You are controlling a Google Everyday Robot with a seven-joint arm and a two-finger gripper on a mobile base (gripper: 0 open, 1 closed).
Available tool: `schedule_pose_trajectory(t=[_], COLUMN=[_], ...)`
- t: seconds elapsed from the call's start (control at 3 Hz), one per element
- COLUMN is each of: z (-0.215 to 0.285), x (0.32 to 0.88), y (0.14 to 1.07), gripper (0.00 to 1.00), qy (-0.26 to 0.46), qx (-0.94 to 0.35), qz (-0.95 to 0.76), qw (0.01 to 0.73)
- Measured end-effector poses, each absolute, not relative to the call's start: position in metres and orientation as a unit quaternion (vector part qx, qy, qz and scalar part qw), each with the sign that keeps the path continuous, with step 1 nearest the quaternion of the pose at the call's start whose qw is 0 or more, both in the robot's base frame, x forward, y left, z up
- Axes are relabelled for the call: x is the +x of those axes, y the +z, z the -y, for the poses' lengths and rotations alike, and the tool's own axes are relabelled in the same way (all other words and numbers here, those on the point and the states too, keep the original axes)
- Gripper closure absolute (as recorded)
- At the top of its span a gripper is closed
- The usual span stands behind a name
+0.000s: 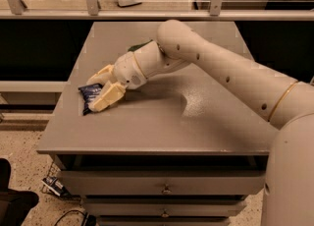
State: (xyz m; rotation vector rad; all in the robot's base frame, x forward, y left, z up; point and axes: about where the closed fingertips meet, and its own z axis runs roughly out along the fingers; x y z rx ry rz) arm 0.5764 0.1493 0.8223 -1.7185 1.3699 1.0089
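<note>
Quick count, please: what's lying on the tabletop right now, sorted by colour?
Blue: 1, the blue bag, near the left edge of the table; the gripper sits over it, fingers closed on it.
Green: 1, the green item, mostly hidden behind the arm.
Total: 2

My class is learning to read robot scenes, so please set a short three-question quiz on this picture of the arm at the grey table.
1. True or false: the gripper is over the left part of the grey table.
2. What lies between the gripper's closed fingers? A) a dark blue bag B) a red cup C) a spoon
3. Fill in: below the tabletop, the table's front has ___ with small knobs.

Key: 1 true; 2 A; 3 drawers.
</note>
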Motion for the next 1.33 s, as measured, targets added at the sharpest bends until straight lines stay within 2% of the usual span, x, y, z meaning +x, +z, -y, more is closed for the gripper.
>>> schedule_pose_trajectory(t=[0.67,1.33], z=[-0.151,-0.15], x=[0.576,0.572], y=[0.84,0.913], gripper=[1.0,1.0], qy=[0.404,0.388], qx=[-0.663,-0.683], qz=[-0.524,-0.512], qw=[0.35,0.349])
